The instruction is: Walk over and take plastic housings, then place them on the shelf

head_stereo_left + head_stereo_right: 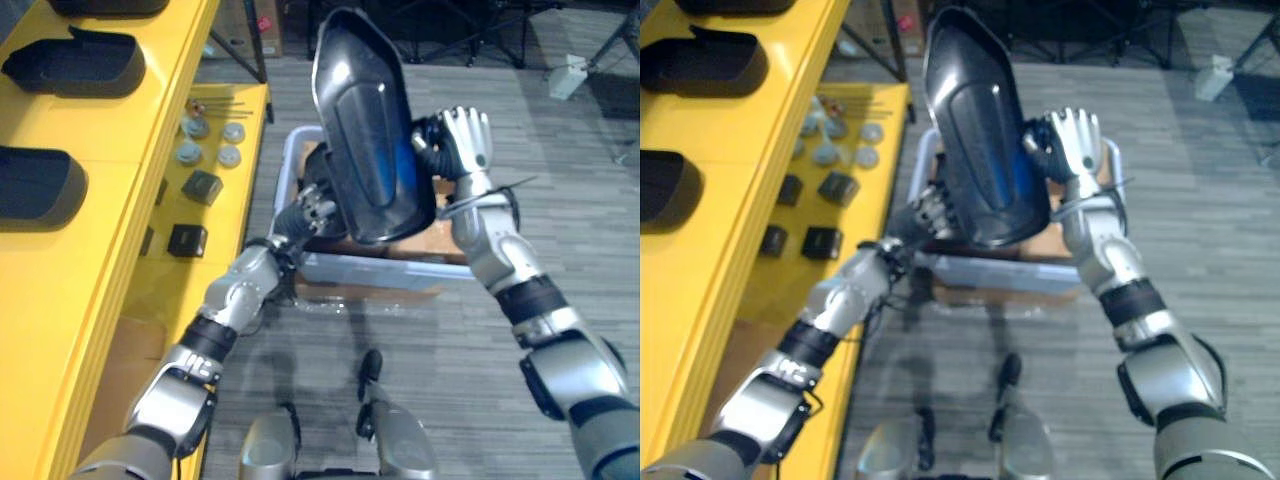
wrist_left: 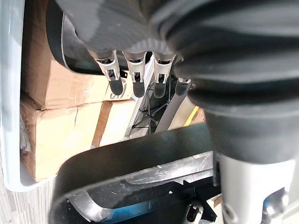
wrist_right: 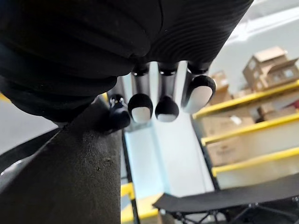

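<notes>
Left eye view, left hand: fingers straight, open beside the left side of the plastic housing.
Right hand: fingers closed, gripping the opposite edge (we hold it with this hand alone).
Housing: held upright over the grey bin.
Shelf: yellow, on our left; other housings lie there, so ours likely goes beside them.

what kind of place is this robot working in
Probably a warehouse or factory stockroom: a yellow shelf holding black housings, a grey tote with cardboard boxes, and yellow racking stacked with cartons.
</notes>
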Motion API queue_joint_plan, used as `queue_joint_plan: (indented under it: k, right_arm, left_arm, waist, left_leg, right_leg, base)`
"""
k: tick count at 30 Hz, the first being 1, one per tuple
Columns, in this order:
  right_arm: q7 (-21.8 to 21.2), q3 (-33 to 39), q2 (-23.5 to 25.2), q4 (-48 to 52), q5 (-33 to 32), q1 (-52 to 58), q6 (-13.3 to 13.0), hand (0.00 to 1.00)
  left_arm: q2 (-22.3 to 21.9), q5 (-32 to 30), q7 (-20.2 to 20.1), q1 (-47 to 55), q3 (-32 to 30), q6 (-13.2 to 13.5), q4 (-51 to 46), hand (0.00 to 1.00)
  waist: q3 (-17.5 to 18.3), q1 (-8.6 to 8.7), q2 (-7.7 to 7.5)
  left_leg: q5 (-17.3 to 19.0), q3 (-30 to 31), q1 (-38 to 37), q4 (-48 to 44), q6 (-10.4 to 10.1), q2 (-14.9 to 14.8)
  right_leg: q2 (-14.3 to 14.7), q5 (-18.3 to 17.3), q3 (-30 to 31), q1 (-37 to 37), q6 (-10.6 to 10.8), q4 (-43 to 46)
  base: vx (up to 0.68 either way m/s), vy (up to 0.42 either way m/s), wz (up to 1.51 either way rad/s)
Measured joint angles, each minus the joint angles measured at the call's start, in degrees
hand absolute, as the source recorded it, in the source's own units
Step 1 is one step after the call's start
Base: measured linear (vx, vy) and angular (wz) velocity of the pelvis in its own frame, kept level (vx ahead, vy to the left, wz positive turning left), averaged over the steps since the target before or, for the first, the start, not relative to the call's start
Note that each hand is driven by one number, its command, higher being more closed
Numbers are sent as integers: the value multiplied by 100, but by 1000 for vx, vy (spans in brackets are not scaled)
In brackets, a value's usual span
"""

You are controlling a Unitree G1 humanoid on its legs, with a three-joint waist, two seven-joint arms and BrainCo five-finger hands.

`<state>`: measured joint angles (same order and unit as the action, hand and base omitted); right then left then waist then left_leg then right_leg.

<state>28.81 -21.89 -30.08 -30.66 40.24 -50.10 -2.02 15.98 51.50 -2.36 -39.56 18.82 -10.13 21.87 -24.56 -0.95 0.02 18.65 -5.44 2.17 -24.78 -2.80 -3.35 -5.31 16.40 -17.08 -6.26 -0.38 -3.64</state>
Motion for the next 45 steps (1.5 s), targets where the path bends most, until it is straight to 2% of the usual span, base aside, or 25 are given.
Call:
queue_joint_plan:
  k: [6,11,17,25,36,37,39,43,45]
  right_arm:
    - [2,-154,94,-167,-5,-27,-23,100]
    - [2,-241,96,-209,-11,-31,-41,100]
    - [3,-362,150,-373,-23,-101,-78,100]
    - [4,-518,347,-373,-171,-124,-271,100]
    - [42,-630,609,-377,-477,-138,-278,100]
    - [99,-632,641,-377,-555,-138,-278,100]
    - [144,-631,691,-377,-587,-158,-277,100]
    - [160,-633,817,-376,-804,-233,-276,100]
    - [202,-633,899,-376,-877,-232,-276,100]
  left_arm:
    - [-108,-316,186,0,2,0,1,0]
    - [-132,-528,216,1,1,0,7,0]
    - [-141,-711,221,37,1,2,14,0]
    - [-165,-798,398,89,-1,3,176,0]
    - [-350,-966,594,153,-2,5,552,0]
    - [-355,-964,608,157,-2,10,583,100]
    - [-364,-956,656,158,-2,29,619,100]
    - [-496,-850,863,194,-5,273,641,100]
    - [-569,-666,899,209,-3,489,641,100]
  waist:
    - [-4,-18,7]
    - [-69,-86,127]
    - [-70,-132,127]
    - [-70,-151,127]
    - [-76,-194,134]
    - [-77,-206,136]
    - [-77,-209,136]
    - [-78,-223,136]
    - [-78,-222,136]
  left_leg:
    - [-1,10,-5,20,1,2]
    - [-2,16,-6,17,2,8]
    - [-3,23,-4,6,2,10]
    - [-5,42,7,-6,4,9]
    - [-10,180,110,-78,12,11]
    - [-10,181,110,-80,12,11]
    - [-10,181,108,-85,12,12]
    - [-10,186,109,-91,12,8]
    - [-10,187,109,-93,12,4]
  right_leg:
    - [3,3,-6,1,3,5]
    - [-3,3,-6,2,2,22]
    - [-10,2,-9,4,2,43]
    - [-38,0,-20,5,1,52]
    - [-57,-12,-149,1,-6,86]
    - [-59,-13,-150,1,-6,93]
    - [-62,-14,-150,1,-7,104]
    - [-62,-17,-155,1,-9,111]
    - [-62,-18,-155,1,-10,115]
  base:
    - [-14,19,1]
    - [0,0,0]
    - [0,0,0]
    - [0,0,0]
    - [-21,15,6]
    - [-46,47,1]
    - [-55,61,0]
    - [-44,53,1]
    - [-35,44,0]
